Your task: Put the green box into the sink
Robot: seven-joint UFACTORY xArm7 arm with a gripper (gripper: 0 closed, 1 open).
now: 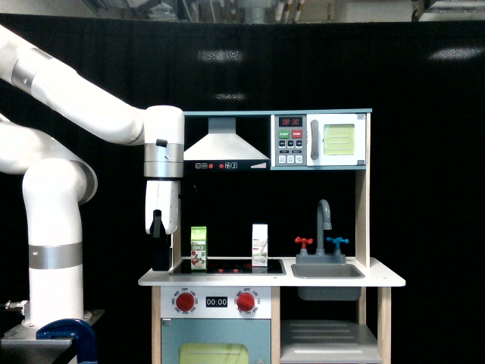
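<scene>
The green box [198, 248] stands upright at the left end of the black stovetop [227, 267]. The sink [327, 271] is a grey basin set in the white counter to the exterior view's right, below a grey curved faucet [324, 218] with red and blue tap handles. My gripper [161, 262] points down at the counter's left edge, just left of the green box and apart from it. Its dark fingers read as one block, so I cannot tell how the jaws stand. Nothing visible is held.
A white carton [260, 245] stands on the stovetop between the green box and the sink. A range hood [226, 148] and a toy microwave [322, 141] hang overhead. A wooden post [362, 205] rises at the right behind the sink.
</scene>
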